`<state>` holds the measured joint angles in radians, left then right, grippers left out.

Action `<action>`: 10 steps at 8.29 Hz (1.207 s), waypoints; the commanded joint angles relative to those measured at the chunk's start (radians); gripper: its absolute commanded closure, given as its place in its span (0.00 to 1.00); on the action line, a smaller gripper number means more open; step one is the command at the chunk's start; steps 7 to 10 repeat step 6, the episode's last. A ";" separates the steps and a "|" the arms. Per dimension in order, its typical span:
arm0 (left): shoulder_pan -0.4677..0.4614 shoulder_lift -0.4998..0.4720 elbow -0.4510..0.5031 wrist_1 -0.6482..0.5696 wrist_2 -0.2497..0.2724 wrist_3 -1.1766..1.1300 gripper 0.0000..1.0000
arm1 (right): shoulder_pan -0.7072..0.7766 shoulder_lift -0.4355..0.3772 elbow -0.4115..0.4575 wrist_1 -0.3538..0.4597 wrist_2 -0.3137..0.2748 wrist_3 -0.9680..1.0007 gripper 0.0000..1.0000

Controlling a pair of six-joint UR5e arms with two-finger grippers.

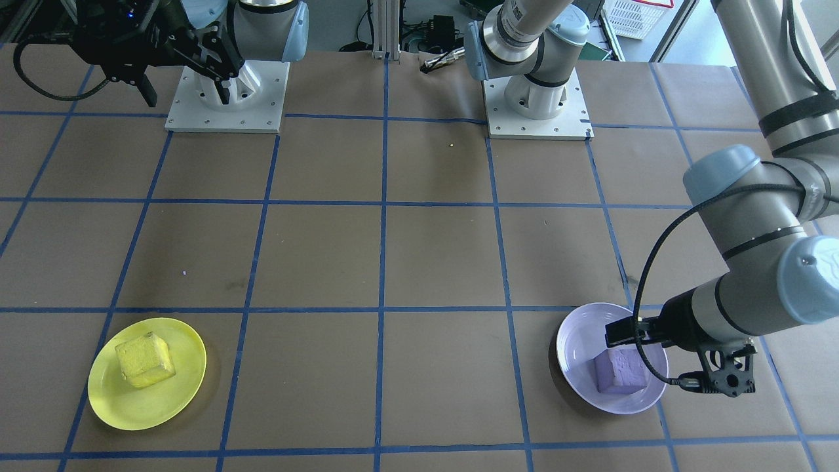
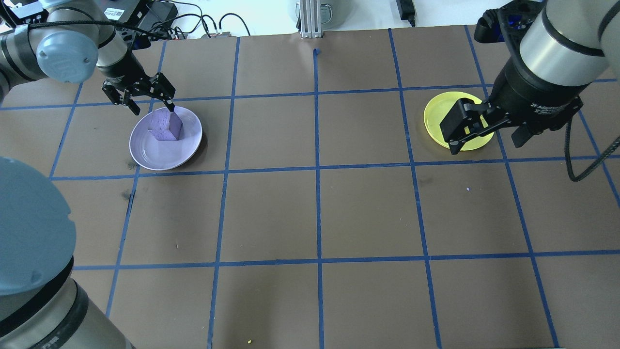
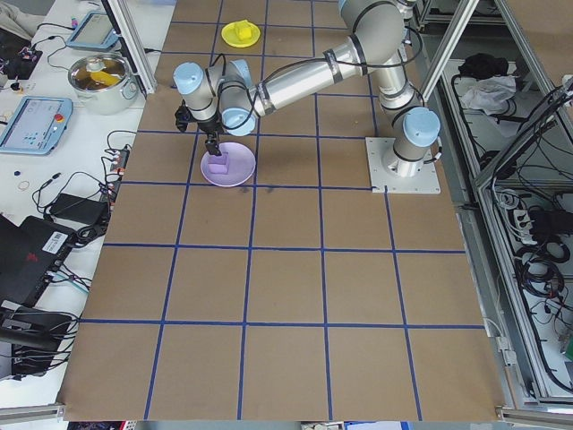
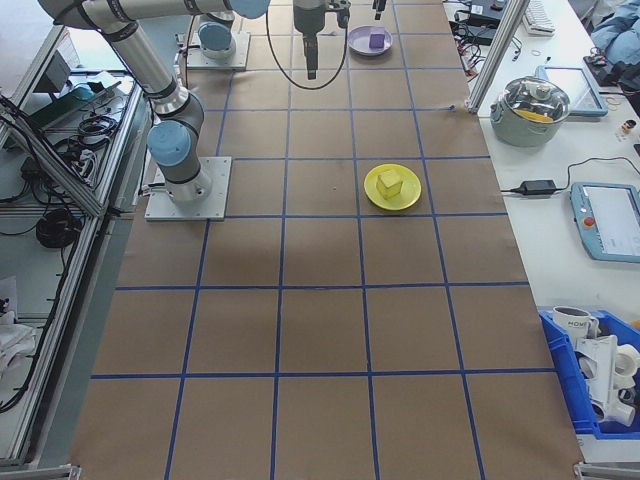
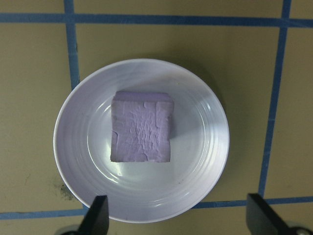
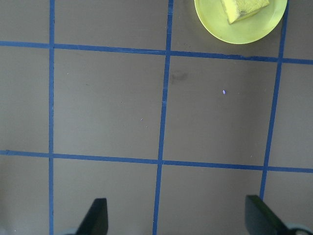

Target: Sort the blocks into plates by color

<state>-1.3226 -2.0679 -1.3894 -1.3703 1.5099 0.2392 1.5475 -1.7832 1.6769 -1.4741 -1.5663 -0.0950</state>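
The light purple block [image 5: 142, 127] lies in the middle of the lavender plate [image 5: 195, 181], seen also as block [image 2: 166, 126] in plate [image 2: 155, 157]. My left gripper [image 2: 151, 107] hovers just above the block, open, its fingertips [image 5: 98, 215] wide apart and touching nothing. The yellow block [image 1: 145, 359] rests in the yellow plate [image 1: 151, 406]. My right gripper [image 6: 178, 220] is open and empty, raised high over the table. In the right wrist view the yellow plate [image 6: 234, 32] sits at the top right edge. In the overhead view the right gripper [image 2: 487, 138] partly hides the yellow plate [image 2: 436, 114].
Brown paper with a blue tape grid [image 1: 383, 262] covers the table. The two arm bases [image 1: 226, 98] [image 1: 537, 108] stand at the robot's edge. A side bench holds a pot [image 4: 540, 105], a tablet [image 4: 610, 220] and a blue bin [image 4: 600, 380].
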 commanded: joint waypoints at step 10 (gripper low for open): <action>-0.030 0.387 -0.026 -0.182 0.030 -0.155 0.00 | 0.002 -0.002 0.041 -0.002 -0.001 -0.054 0.00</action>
